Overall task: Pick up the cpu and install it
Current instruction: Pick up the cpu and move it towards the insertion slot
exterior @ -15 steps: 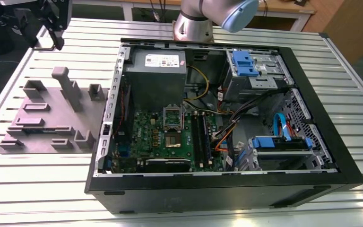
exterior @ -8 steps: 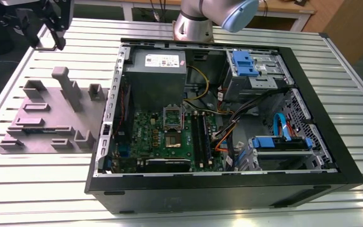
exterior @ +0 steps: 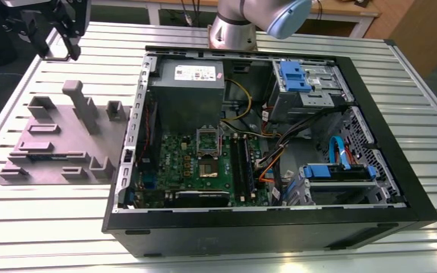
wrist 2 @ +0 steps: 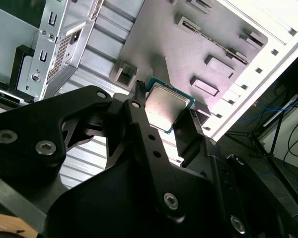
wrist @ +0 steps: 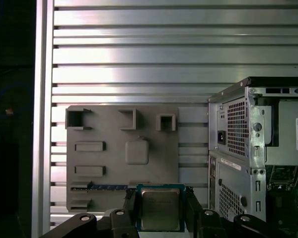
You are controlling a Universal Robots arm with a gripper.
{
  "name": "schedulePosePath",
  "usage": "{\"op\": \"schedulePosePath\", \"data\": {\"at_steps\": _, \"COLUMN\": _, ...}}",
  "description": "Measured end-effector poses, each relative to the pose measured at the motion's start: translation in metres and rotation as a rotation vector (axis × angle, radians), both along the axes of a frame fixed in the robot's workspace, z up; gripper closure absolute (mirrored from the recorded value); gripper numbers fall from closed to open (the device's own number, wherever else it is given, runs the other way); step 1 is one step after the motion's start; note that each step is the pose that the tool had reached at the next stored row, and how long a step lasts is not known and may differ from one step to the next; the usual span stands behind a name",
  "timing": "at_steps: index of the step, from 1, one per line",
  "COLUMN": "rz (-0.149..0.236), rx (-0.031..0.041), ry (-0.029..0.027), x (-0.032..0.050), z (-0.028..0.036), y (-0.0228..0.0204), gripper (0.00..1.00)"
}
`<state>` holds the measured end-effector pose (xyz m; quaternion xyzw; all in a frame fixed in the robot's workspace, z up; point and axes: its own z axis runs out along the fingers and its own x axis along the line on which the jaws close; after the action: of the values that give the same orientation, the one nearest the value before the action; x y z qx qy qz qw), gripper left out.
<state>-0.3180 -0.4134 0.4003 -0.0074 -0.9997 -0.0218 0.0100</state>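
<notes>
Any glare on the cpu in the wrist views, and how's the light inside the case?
Second wrist view: cpu, held in the gripper, has a soft sheen; the table behind blows out white. First wrist view: cpu evenly lit, table streaked bright. Exterior view: case interior shadowed.

White label (exterior: 194, 72) on power supply (exterior: 186, 99): print illegible.

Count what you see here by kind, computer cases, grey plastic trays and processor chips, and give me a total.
Computer case: 1
Grey tray: 1
Processor chip, held in the jaws: 1
Total: 3
</notes>
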Motion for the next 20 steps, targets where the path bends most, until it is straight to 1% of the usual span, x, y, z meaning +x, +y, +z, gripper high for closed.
{"op": "schedulePosePath", "data": {"at_steps": 20, "rz": 0.000, "rx": 0.0000, "ry": 0.0000, "x": 0.0050, "z": 0.0000, "y": 0.0000, "gripper": 0.53}}
